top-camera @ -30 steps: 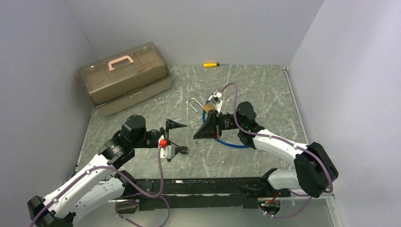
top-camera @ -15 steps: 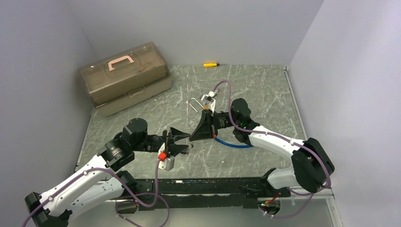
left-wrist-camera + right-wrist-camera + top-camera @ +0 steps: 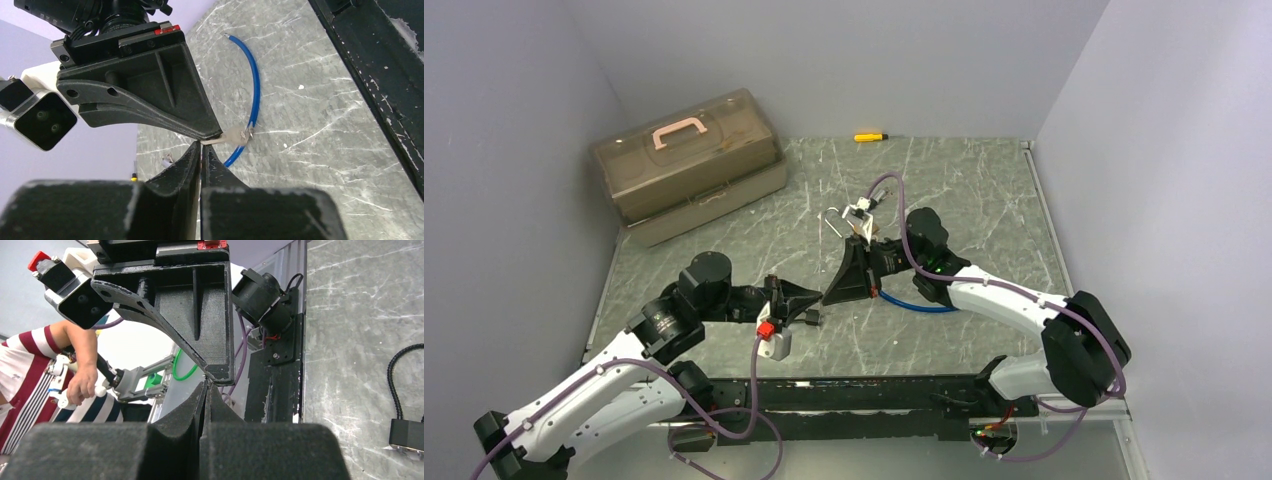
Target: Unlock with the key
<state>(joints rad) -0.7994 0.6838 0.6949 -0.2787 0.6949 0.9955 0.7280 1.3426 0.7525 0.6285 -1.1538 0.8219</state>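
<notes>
Brown toolbox (image 3: 689, 165), pink handle (image 3: 677, 131), far left; yellow tool (image 3: 869, 136), perhaps screwdriver, far edge.

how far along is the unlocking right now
Done: the key is pinched at the tips of the shut right gripper. In hand: the left gripper, fingers nearly together, meets the key's blade; whether it grips is unclear. Left: the padlock lies apart on the table, key not inserted.
</notes>
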